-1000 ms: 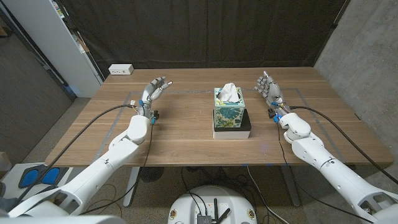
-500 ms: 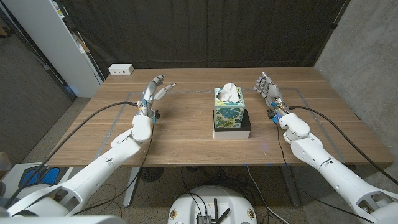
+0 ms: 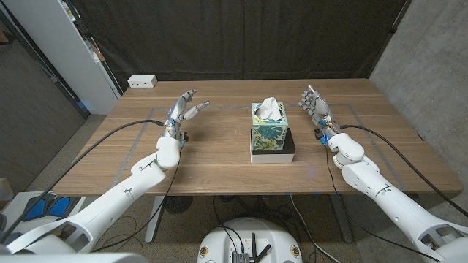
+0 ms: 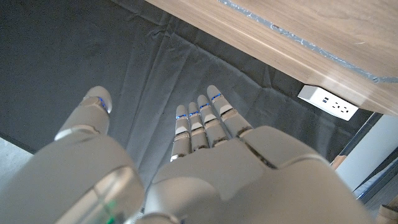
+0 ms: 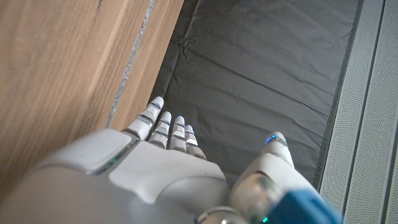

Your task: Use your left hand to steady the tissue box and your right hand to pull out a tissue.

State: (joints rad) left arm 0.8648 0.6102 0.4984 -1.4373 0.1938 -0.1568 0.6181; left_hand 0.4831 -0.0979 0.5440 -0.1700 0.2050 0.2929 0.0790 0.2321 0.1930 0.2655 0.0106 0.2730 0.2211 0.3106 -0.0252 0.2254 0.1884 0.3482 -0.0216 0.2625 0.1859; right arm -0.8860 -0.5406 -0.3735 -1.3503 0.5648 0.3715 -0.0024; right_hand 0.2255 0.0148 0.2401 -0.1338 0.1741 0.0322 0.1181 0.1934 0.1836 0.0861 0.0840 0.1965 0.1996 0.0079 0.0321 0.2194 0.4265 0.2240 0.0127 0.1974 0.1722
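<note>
The left hand point(image 3: 184, 107) sits left of centre in the head view, fingers spread and reaching toward the upper right of the frame, holding nothing and touching nothing that can be made out; in the left wrist view the same hand point(image 4: 211, 155) shows its fingers straight and side by side with the thumb set apart. The right hand point(image 3: 315, 104) is right of centre, likewise released, its fingers extended and loosely apart, grasping nothing; the right wrist view shows that hand point(image 5: 168, 168) with fingers straight and the thumb held off to the side. Both hands are well apart from the tissue box point(image 3: 269, 126), which stands between them at the middle of the wooden table point(image 3: 219, 157), and nothing lies between either hand and the box. A white power strip point(image 3: 142, 82) lies at the table's upper left corner, and a black curtain point(image 3: 241, 36) hangs behind the far edge. The box is upright, printed with a green leafy pattern, and rests on a black-and-white base point(image 3: 281, 152). A white tissue point(image 3: 270, 108) stands crumpled out of its top opening.
</note>
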